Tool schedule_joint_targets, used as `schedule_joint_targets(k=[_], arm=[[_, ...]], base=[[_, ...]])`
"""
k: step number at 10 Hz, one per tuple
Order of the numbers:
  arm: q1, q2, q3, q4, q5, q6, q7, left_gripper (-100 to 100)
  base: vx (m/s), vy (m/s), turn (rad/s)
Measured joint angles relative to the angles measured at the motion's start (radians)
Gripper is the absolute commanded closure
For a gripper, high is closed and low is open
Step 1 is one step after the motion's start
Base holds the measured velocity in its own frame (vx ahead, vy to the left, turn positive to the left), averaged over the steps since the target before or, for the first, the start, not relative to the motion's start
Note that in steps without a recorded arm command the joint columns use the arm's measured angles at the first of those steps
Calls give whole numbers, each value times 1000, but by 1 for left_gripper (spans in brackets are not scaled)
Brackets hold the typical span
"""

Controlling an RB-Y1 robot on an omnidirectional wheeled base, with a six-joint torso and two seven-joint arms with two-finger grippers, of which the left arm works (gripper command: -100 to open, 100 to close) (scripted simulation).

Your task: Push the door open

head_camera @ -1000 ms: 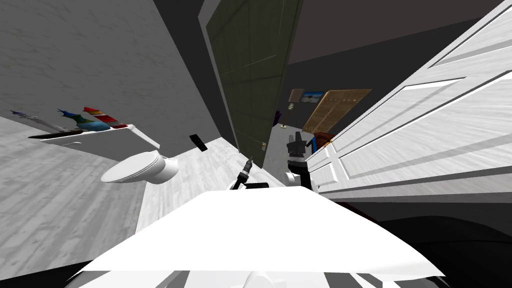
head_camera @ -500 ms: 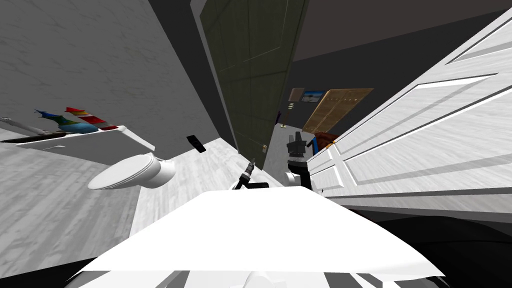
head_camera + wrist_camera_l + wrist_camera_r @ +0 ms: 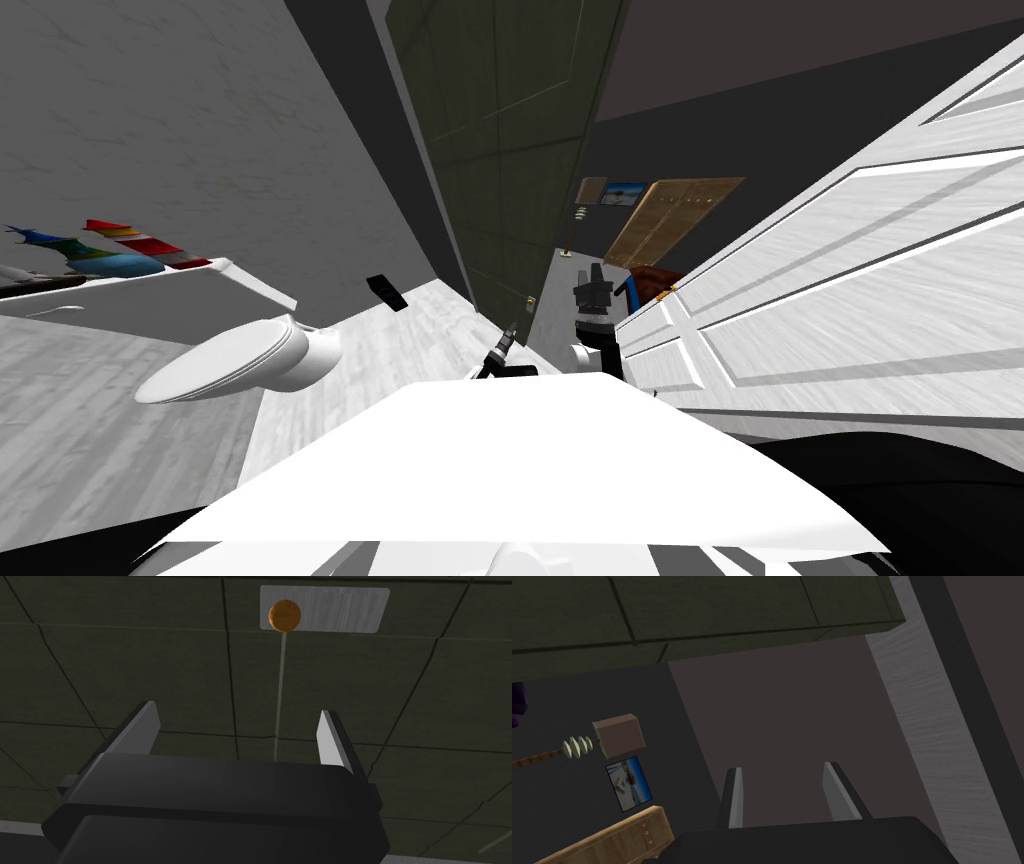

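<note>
Door (image 3: 125,651), dark olive and panelled with an orange knob (image 3: 284,616), faces the released left pincer (image 3: 237,708).

Left gripper (image 3: 237,708): near-black box body with bevelled edges and a stepped lower block; two thin, light grey blade fingers (image 3: 330,738) with darker outer faces. Right gripper (image 3: 783,767): same dark box, same pale blades. Head view: left arm (image 3: 497,352) slim, dark with a pale grey band; right arm (image 3: 592,298) blocky dark grey above a white rounded joint (image 3: 580,355).
</note>
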Motion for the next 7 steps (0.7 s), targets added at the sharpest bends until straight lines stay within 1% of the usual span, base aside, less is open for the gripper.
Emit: schedule_joint_targets(k=[1, 2, 3, 4, 6, 7], arm=[[-5, -9, -9, 19, -3, -3, 0, -100], [-18, -18, -16, 50, -4, -10, 1, -100], [-23, -21, -27, 60, -6, -9, 6, -100], [-28, -25, -33, 77, -8, -13, 8, -100], [-42, -42, -46, 119, -11, -26, 10, -100], [-43, -45, -56, 123, -13, -23, 14, -100]], base=[[142, 31, -28], [172, 13, -29], [138, 12, -11], [107, 21, -13], [138, 29, -26], [121, 24, -13]])
